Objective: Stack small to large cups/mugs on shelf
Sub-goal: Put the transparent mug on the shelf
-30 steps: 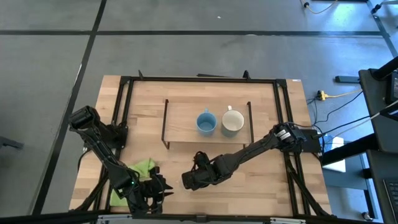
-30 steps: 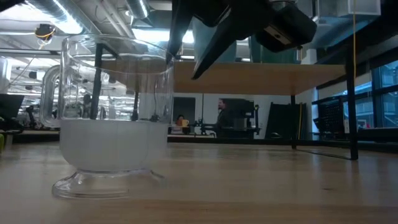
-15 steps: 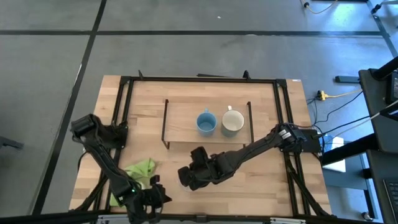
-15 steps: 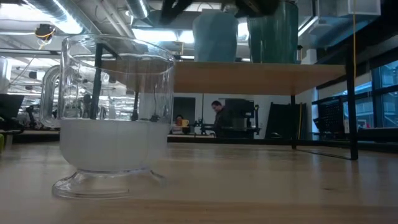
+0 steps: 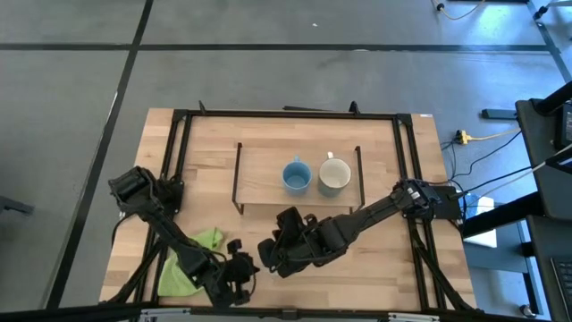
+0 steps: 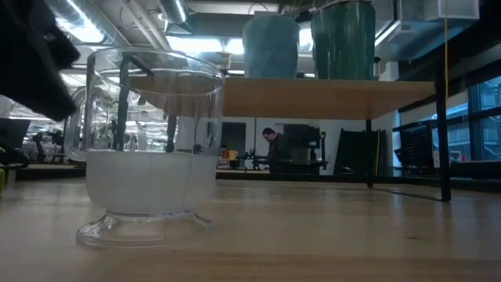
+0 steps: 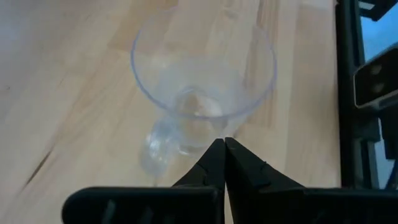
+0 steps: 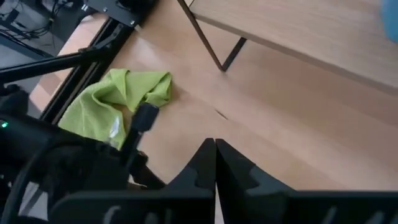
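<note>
A: Spanning most of the overhead view was the wooden bench (image 5: 393,268), wasn't it?

B: Yes. On it stood the shelf (image 5: 268,179), with the cream-white mug (image 5: 334,175) and light-blue mug (image 5: 296,176) side by side on its board, toward its right end.

A: And the arms?

B: Both reached over the bench's front part. The right gripper (image 8: 215,148) was clenched on nothing, near the front centre. The left gripper (image 7: 224,148) was likewise clenched and empty, its tips just beside the clear glass cup (image 7: 202,93).

A: Anything else?

B: A green cloth (image 5: 183,261) lay at the front left. The glass cup stood upright on the bench, off the shelf.
</note>
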`<act>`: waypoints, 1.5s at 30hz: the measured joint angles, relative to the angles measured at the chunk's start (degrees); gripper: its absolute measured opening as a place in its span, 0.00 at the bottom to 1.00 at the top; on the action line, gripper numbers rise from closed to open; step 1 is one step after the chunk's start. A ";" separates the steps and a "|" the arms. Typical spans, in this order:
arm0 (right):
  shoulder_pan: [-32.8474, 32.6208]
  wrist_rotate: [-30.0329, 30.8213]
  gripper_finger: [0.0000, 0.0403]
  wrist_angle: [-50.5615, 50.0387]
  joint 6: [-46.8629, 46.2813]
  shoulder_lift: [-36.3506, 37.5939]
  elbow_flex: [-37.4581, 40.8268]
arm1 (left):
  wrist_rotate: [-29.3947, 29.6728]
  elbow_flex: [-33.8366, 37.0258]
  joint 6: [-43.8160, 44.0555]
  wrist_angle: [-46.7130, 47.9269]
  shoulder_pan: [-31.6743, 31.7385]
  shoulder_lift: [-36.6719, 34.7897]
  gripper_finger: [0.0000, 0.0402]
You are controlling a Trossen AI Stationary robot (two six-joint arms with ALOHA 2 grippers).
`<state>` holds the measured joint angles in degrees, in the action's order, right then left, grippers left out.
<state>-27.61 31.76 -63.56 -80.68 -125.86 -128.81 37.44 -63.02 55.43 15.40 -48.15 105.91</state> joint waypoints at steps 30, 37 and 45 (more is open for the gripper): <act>-10.65 -3.28 0.04 0.21 -18.22 -3.26 -0.37 | 8.11 0.02 -5.47 5.39 8.79 0.00 0.00; -10.63 -3.72 0.18 0.91 -19.76 -5.15 -0.35 | 8.12 0.07 -6.66 5.35 8.80 -0.02 0.00; -10.98 -4.61 0.19 2.93 -21.07 -6.16 -0.33 | 8.53 0.07 -8.96 4.89 10.01 -0.04 0.00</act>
<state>-38.58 27.15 -60.63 -101.75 -132.03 -129.14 45.97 -62.96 46.47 20.29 -38.13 105.86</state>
